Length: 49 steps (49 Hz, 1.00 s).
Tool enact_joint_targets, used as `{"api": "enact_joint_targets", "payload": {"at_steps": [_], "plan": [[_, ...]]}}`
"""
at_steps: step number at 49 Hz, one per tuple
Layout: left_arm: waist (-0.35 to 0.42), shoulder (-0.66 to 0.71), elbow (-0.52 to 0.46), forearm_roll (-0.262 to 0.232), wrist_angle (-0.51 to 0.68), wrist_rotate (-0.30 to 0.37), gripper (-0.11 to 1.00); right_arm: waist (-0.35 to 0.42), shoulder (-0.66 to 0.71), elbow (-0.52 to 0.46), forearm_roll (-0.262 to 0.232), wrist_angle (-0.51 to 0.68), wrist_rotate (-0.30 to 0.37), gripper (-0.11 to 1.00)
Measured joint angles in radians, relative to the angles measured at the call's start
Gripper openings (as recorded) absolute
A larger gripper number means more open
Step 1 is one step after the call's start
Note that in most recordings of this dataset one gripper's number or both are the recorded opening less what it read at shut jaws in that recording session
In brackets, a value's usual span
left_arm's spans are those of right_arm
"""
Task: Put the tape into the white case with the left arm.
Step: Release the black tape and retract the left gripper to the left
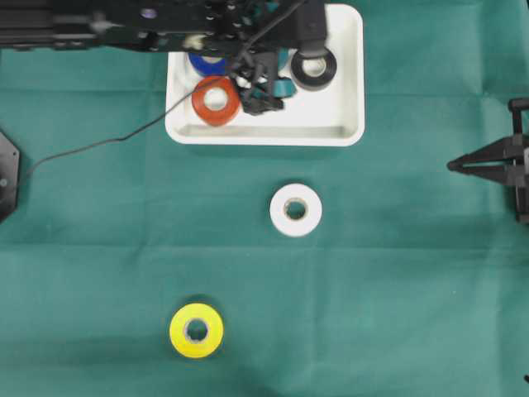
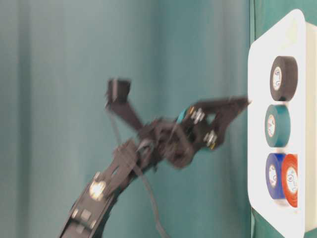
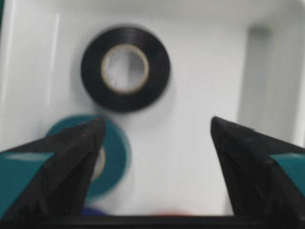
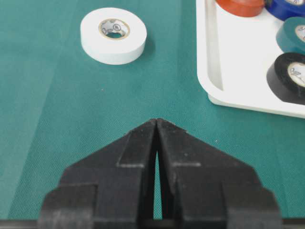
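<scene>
The white case (image 1: 264,135) lies at the top centre and holds a black tape (image 1: 313,69), a red tape (image 1: 216,100), a blue tape (image 1: 207,63) and a teal tape (image 3: 116,157). My left gripper (image 1: 263,87) hovers over the case interior, open, with nothing between its fingers. In the left wrist view the left gripper (image 3: 156,121) frames bare case floor (image 3: 190,157), with the black tape (image 3: 155,67) ahead and the teal tape under the left finger. My right gripper (image 4: 157,120) is shut and empty at the right edge of the table (image 1: 453,165).
A white tape (image 1: 295,209) lies flat on the green cloth below the case. A yellow tape (image 1: 197,330) sits near the front left. The left arm's thin cable (image 1: 99,142) trails across the cloth to the left.
</scene>
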State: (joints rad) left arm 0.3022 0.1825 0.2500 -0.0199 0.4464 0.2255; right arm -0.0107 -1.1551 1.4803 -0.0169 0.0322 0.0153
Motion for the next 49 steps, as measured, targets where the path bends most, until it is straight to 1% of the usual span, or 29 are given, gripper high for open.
{"api": "enact_joint_targets", "payload": {"at_steps": [7, 18, 32, 43, 49], "plan": [[-0.015, -0.126, 0.135, -0.002, -0.04, -0.012, 0.87, 0.0, -0.002, 0.002, 0.0, 0.0, 0.0, -0.1], [-0.015, -0.319, 0.371, -0.002, -0.156, -0.014, 0.87, 0.0, -0.006, 0.003, 0.0, 0.0, 0.0, -0.1], [-0.031, -0.58, 0.634, -0.005, -0.293, -0.014, 0.87, 0.0, -0.008, 0.003, 0.0, 0.0, 0.0, -0.1], [-0.051, -0.788, 0.792, -0.006, -0.316, -0.017, 0.87, 0.0, -0.008, 0.003, 0.0, 0.0, 0.0, -0.1], [-0.052, -0.907, 0.879, -0.006, -0.316, -0.037, 0.87, 0.0, -0.008, 0.003, 0.0, 0.0, 0.0, -0.1]]}}
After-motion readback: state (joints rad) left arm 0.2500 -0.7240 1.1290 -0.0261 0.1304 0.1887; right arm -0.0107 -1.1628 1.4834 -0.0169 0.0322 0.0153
